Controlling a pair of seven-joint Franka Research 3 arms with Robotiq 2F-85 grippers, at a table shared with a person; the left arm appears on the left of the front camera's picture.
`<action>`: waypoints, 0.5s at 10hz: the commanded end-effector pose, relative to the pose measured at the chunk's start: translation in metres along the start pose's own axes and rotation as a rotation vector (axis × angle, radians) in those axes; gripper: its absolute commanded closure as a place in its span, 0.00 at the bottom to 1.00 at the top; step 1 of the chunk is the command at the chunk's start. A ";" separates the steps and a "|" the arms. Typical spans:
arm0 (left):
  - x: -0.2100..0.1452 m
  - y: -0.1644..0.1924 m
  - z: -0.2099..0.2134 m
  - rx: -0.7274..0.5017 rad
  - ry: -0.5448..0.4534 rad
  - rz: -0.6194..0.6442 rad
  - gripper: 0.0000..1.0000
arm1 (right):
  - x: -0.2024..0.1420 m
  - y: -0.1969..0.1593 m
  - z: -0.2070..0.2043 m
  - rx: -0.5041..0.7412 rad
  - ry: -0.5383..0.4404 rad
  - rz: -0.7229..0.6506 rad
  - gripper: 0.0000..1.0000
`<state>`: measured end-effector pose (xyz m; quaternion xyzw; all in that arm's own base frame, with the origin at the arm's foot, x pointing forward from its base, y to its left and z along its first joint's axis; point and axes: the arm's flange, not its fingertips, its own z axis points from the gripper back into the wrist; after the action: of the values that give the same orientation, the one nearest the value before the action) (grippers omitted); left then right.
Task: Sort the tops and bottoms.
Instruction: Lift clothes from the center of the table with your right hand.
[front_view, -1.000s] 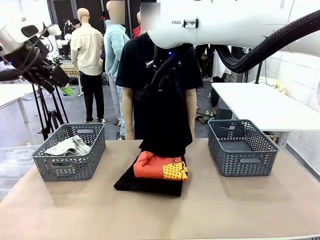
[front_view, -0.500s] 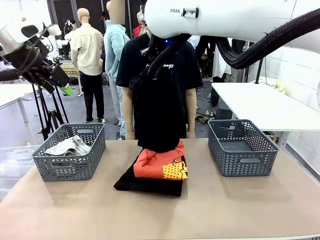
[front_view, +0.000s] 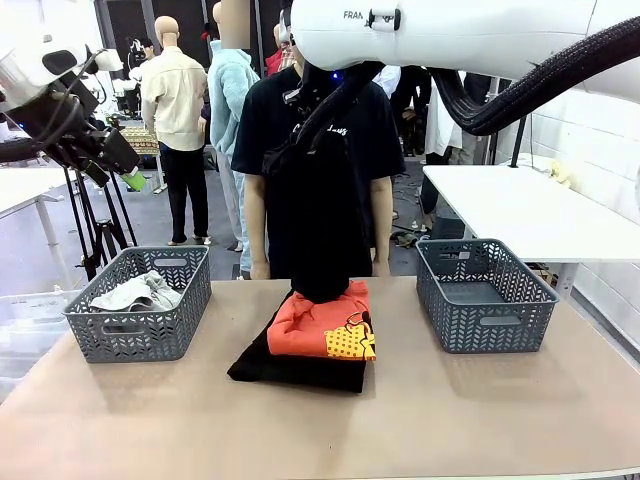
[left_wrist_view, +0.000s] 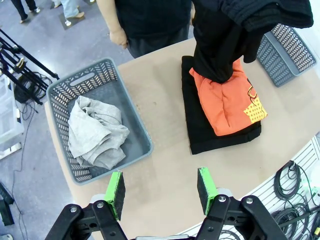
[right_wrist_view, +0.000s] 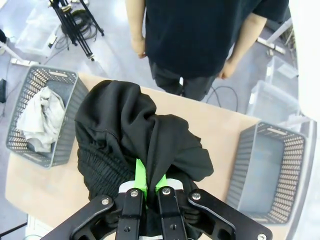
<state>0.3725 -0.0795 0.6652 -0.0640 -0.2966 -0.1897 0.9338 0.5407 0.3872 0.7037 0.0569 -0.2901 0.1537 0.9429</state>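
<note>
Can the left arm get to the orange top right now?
Probably yes, but only partly: the left tool is open and empty, high off to the side, while the black garment hanging from the shut right tool drapes over the far end of the orange top.

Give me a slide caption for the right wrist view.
Right gripper shut on black bottoms, held above the table; grey top already in its basket.

Grey floor (front_view: 145, 235), white side table (front_view: 520, 205) right, black tripod (front_view: 82, 215) left, white brick wall (front_view: 600, 150) far right.
</note>
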 end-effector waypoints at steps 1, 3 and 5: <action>0.000 0.000 0.001 0.004 -0.004 0.008 0.24 | 0.000 0.001 0.000 0.005 0.000 -0.002 1.00; 0.000 0.000 0.001 0.004 -0.004 0.008 0.24 | 0.000 0.001 0.000 0.005 0.000 -0.002 1.00; 0.000 0.000 0.001 0.004 -0.004 0.008 0.24 | 0.000 0.001 0.000 0.005 0.000 -0.002 1.00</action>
<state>0.3725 -0.0795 0.6651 -0.0640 -0.2966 -0.1897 0.9338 0.5417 0.3879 0.7014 0.0566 -0.2884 0.1539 0.9434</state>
